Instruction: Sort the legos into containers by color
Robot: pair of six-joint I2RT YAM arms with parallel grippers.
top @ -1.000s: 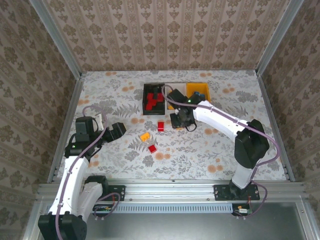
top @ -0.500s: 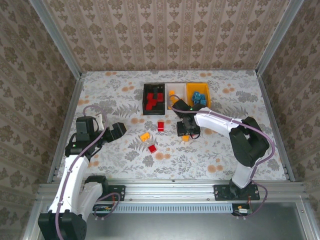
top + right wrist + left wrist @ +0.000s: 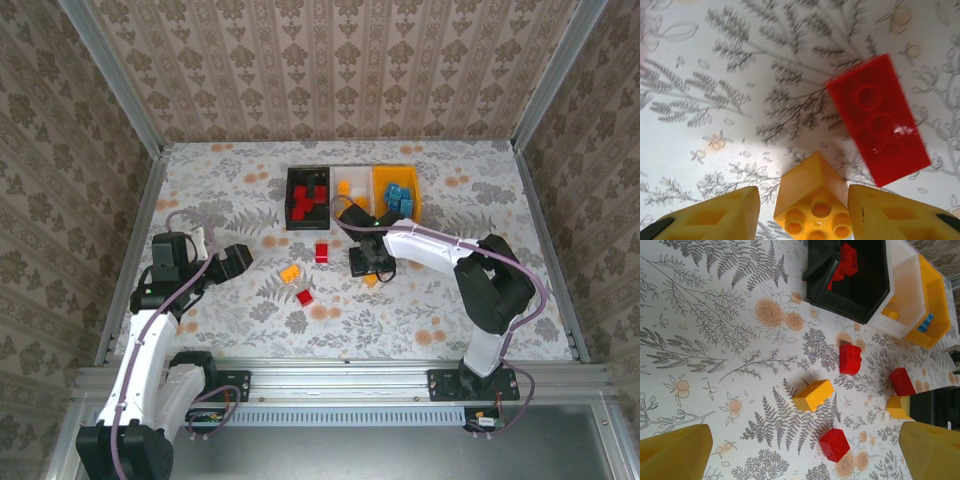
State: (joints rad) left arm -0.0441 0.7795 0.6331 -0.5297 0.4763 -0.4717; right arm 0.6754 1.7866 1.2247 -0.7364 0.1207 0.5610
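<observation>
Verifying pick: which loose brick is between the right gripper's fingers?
The yellow brick, studs up, between the fingers of the right gripper; the red brick lies beside it, outside the gap.

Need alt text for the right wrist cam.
A yellow lego sits studs-up between the open fingers of the right claw, with a gap showing on one side. A red lego lies just beyond it on the floral tablecloth.
</observation>
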